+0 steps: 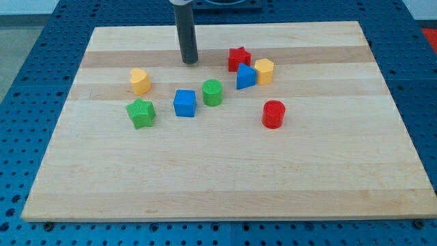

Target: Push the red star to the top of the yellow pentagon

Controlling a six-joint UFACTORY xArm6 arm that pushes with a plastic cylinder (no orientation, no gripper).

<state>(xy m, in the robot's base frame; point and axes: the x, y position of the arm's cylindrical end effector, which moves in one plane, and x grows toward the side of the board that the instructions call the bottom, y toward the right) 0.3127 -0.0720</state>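
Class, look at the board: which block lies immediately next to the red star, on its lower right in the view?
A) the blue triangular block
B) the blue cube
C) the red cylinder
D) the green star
A: the blue triangular block sits right against the red star on its lower right, while my tip stands apart to the star's left in the view.

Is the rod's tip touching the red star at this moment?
No: my tip stands apart to the view's left of the red star, with bare board between them.
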